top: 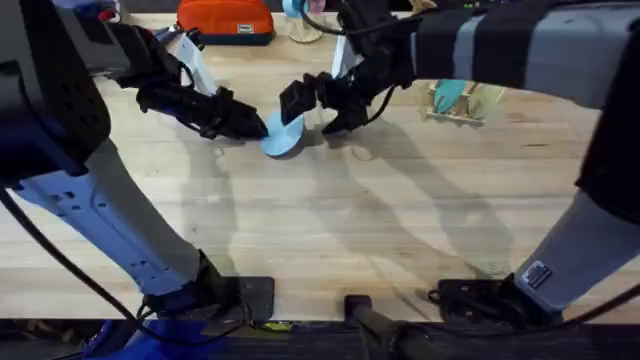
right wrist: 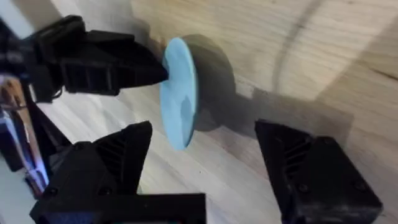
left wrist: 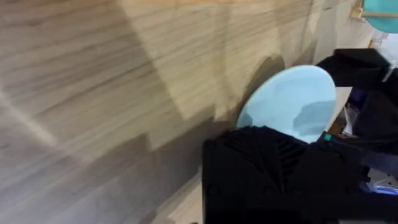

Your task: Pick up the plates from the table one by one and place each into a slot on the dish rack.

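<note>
Right gripper (right wrist: 205, 168) agape (plate (right wrist: 180, 93) edge-on).

**Pale blue on light wood**

The plate (top: 283, 137) is a plain pale sky-blue with no pattern, and reads the same in the left wrist view (left wrist: 292, 106) and edge-on in the right wrist view (right wrist: 180, 93). Both hands are black: the left hand (top: 250, 127) just beside the plate's edge, the right hand (top: 320, 108) on its other side. The table (top: 330, 230) under them is light wood with plank seams and fine grain, crossed by grey shadows. Well beyond the right hand, the rack (top: 458, 103) is pale wood, holding one teal plate (top: 449, 94) and one cream plate (top: 484, 98). Beyond the left hand lies an orange-red object (top: 225, 18).
</note>
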Motion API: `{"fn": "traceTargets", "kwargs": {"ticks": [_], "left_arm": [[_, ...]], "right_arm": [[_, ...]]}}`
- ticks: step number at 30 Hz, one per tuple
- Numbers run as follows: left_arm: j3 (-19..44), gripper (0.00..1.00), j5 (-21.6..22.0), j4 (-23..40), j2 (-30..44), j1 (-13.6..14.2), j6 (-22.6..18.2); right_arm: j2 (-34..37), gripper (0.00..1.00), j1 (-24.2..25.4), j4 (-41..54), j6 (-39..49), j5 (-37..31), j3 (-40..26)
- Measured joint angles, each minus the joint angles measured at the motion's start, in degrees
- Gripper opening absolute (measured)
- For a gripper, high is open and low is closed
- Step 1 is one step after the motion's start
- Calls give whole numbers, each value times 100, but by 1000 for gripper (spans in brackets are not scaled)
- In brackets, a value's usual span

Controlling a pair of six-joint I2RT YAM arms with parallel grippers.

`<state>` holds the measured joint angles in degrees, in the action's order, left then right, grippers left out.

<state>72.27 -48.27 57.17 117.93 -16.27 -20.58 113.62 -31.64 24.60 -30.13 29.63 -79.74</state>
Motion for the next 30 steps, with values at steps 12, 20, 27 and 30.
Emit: {"fn": "traceTargets", "kwargs": {"ticks": [12, 20, 27, 30], "left_arm": [[0, 40, 0, -2, 0, 0, 0], [0, 41, 0, -4, 0, 0, 0], [0, 40, 0, -4, 0, 0, 0], [0, 40, 0, -4, 0, 0, 0]], "right_arm": [[210, 995, -341, -527, -546, -23, -16], [212, 976, -349, -527, -635, -20, -16], [212, 763, -349, -524, -677, -20, -16], [212, 646, -349, -524, -696, -20, -16]]}}
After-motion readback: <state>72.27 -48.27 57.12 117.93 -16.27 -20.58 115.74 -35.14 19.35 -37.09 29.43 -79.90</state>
